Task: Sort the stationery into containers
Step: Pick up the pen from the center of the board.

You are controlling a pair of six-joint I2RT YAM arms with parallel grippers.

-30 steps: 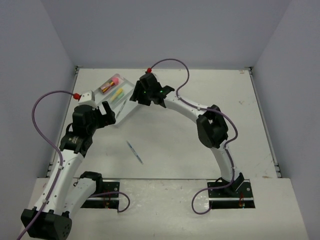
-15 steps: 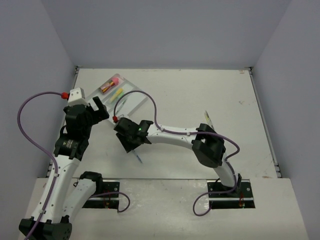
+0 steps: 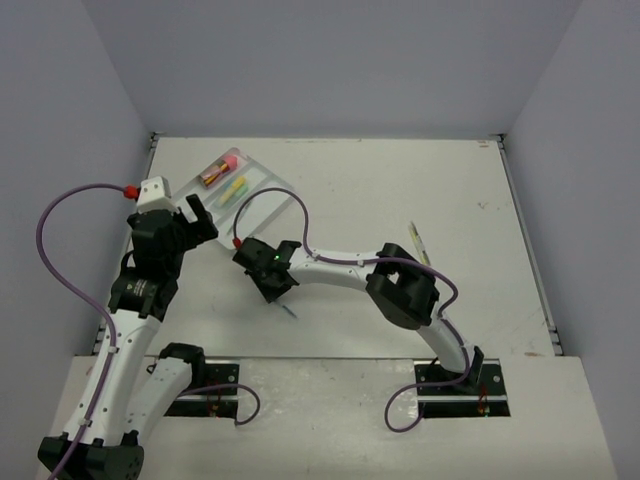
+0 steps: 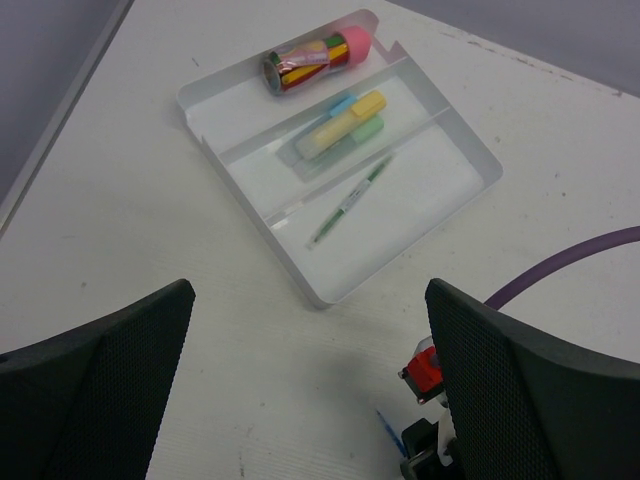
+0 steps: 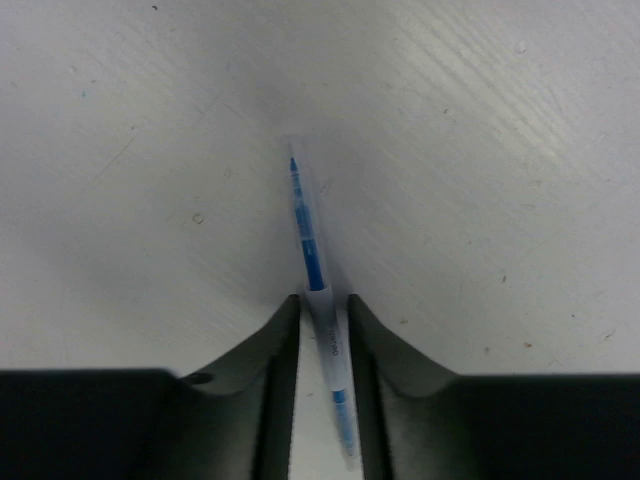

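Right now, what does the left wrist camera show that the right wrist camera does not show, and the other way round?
Only left wrist: the tray, with the pink-capped tube, the highlighters and the green pen in separate compartments. Only right wrist: the fingers of the right gripper, close on each side of the blue pen. Both: the white table and the blue pen, though left wrist catches only its tip.
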